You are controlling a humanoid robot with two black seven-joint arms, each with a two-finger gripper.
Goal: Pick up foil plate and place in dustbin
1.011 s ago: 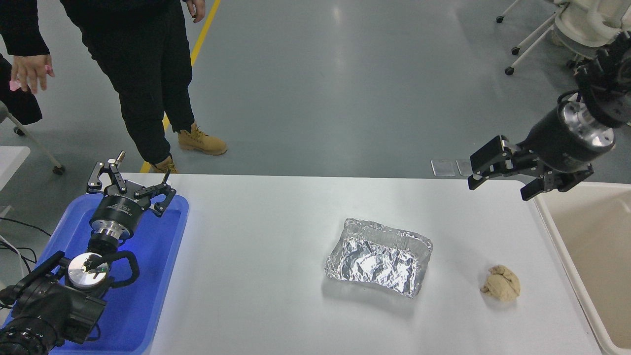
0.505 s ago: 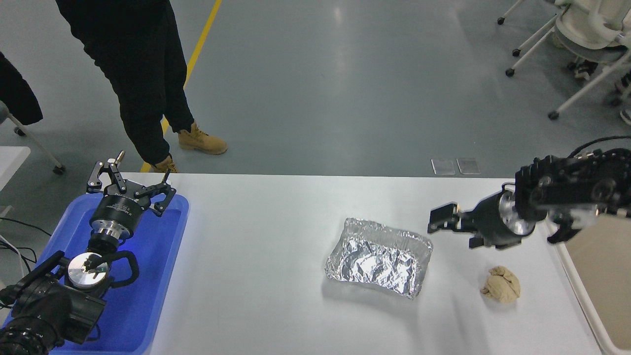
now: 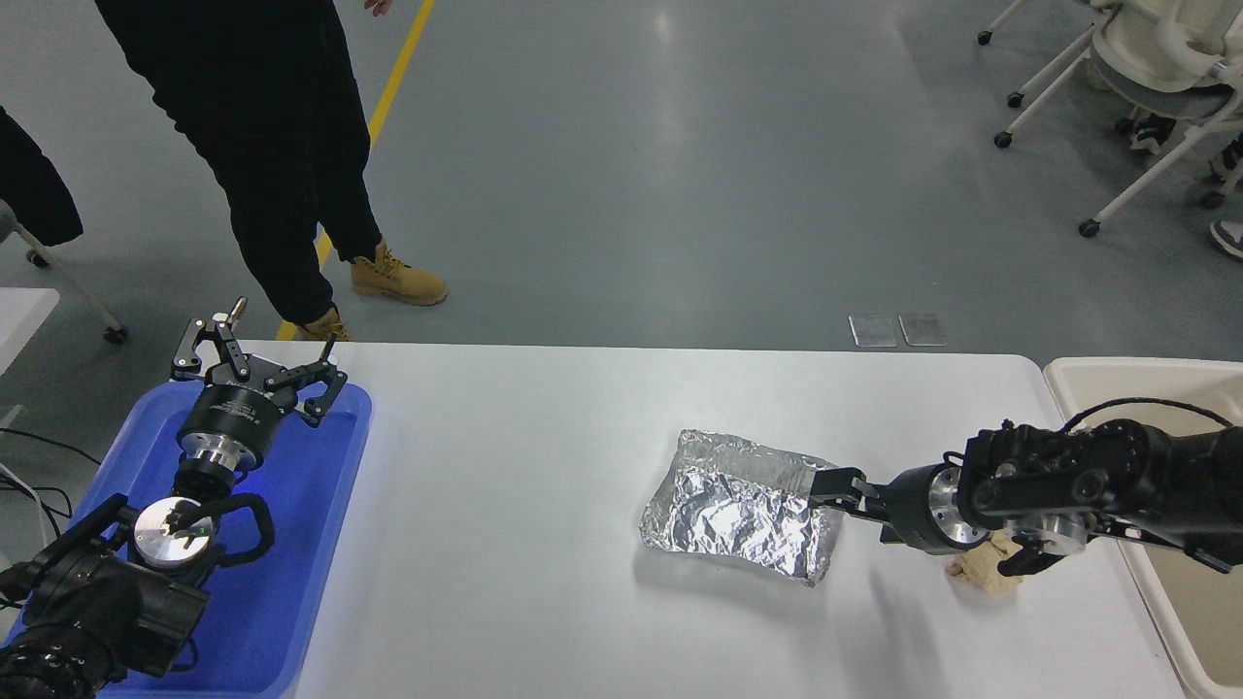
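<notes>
The foil plate (image 3: 743, 505), shiny and crinkled, lies on the white table (image 3: 505, 505) right of centre. My right gripper (image 3: 837, 493) reaches in low from the right and is at the plate's right rim, open, with one finger over the rim. The plate still rests flat on the table. The beige dustbin (image 3: 1083, 374) stands at the table's right end, mostly behind my right arm. My left gripper (image 3: 254, 367) is parked open over the blue tray (image 3: 311, 544) at the lower left.
A crumpled tan paper ball (image 3: 979, 573) lies under my right wrist, partly hidden by it. A person in black trousers and tan boots (image 3: 393, 277) stands beyond the table's far left. Wheeled chairs (image 3: 1146, 68) stand at the upper right.
My right arm has come down from high at the right and moved left, bringing its gripper to the foil plate's right rim. A hand with something pink left the view. The plate has not moved.
</notes>
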